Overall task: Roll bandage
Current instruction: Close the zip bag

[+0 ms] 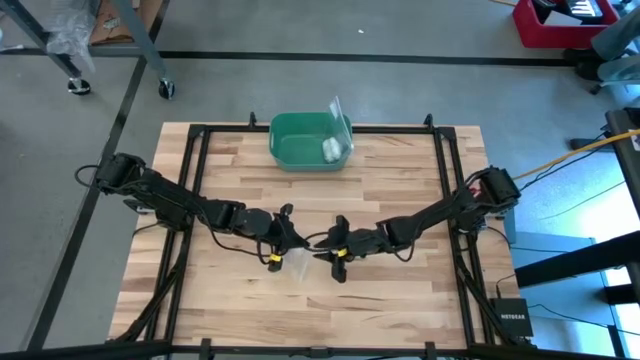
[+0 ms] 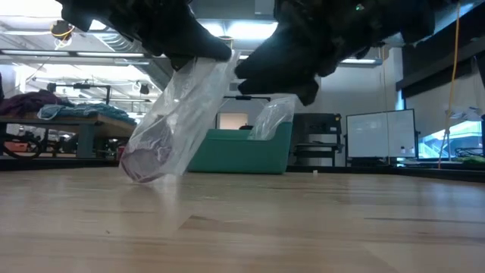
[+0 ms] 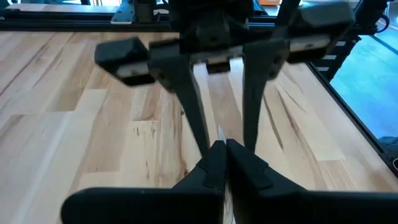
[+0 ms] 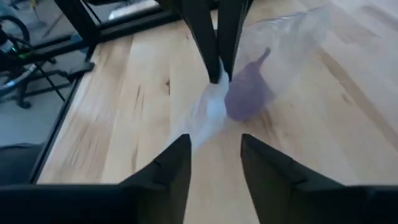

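The bandage is a small purple roll lying in the lower end of a clear plastic bag. My left gripper is at the table's middle, shut on the bag's top. My right gripper faces it from the right and is open. Its fingers stand just short of the bag and touch nothing. In the left wrist view the right gripper's two fingers stand spread apart beyond my shut left gripper. My left gripper pinches the bag's bunched upper edge between its two fingertips, coming from the table's left and slanting down. The bag hangs slanted below the fingers with the bandage in its bottom. The bag's bottom touches the table.
A green bin stands at the table's far middle with a small white roll and a clear bag inside. The wooden table lies bare around both grippers. A black frame runs along the table's edges.
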### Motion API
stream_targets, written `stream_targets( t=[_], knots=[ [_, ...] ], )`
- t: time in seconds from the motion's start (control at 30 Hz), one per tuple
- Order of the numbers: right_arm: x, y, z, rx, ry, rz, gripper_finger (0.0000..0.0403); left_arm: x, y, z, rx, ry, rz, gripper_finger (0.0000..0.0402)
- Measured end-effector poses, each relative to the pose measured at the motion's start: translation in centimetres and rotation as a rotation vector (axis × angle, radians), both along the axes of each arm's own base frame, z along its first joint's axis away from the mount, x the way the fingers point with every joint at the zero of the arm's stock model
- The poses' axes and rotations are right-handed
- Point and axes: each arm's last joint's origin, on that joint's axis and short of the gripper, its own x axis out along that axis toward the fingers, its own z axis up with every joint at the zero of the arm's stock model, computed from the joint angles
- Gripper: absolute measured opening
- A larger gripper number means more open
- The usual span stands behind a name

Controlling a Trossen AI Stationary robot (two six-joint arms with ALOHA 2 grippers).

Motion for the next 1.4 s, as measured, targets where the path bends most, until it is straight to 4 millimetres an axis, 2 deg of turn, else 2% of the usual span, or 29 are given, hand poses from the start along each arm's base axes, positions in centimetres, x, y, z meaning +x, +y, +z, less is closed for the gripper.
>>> stream_targets(
  t=[0.2,0.4,0.53,0.67,0.73,0.97,1.4],
  knots=[
    [0.9,0.8,-1.3,0.004,-0.084,0.005,0.0153,0.0,0.0,0.0,-0.001,-0.001,-0.001,0.0000],
    [0.9,2.0,-2.0,-0.039,-0.144,-0.048,0.0133,0.0,0.0,0.0,0.000,0.003,-0.003,0.0000],
    [-0.4,2.0,-2.9,-0.036,-0.173,-0.053,0.0114,0.0,-0.1,-0.1,-0.003,0.007,-0.004,0.0000],
    [-1.9,1.0,-2.7,0.040,-0.330,-0.076,0.0101,0.0,-0.1,0.0,-0.003,0.005,-0.003,0.0000],
    [-2.2,0.6,-3.0,0.060,-0.351,-0.087,0.0100,0.0,-0.1,0.0,-0.007,0.005,-0.002,0.0000],
    [-0.9,1.3,-3.9,0.065,-0.345,-0.046,0.0102,0.1,-0.1,0.3,-0.012,-0.030,-0.003,0.0000],
    [0.1,1.3,-2.8,0.023,-0.387,-0.053,0.0094,0.1,-0.1,0.2,-0.004,-0.027,-0.005,0.0000]
  ],
)
